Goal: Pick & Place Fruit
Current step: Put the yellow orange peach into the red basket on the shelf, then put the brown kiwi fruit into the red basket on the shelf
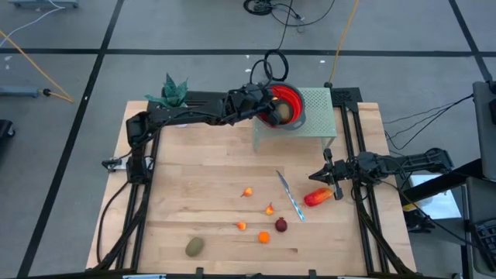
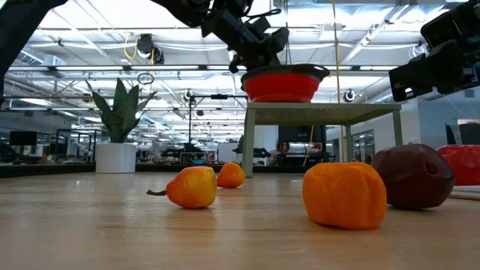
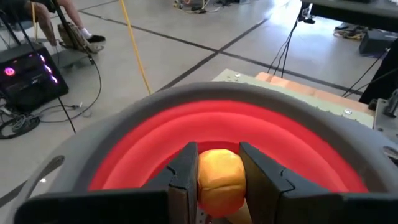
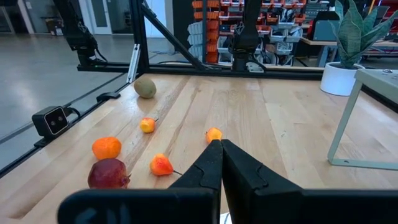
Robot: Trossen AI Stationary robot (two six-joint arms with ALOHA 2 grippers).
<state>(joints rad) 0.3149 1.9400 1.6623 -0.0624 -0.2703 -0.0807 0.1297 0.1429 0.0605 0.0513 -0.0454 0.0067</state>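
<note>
Left gripper [image 3: 217, 180], closed on a yellow fruit [image 3: 219, 179] inside the red bowl [image 3: 124, 155] at the table's far side, should next open and withdraw.

We saw the round red bowl with grey rim [image 3: 124, 134] cut off at the left wrist picture's edges, and the yellow-orange fruit piece [image 3: 219, 180] partly hidden between dark fingers [image 3: 183, 180]. The elongated red-orange piece [image 2: 463, 163] ran off the low view's edge.

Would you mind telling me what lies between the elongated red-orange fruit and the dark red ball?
The knife lies between the red-orange fruit and dark red ball, seen from above.
</note>
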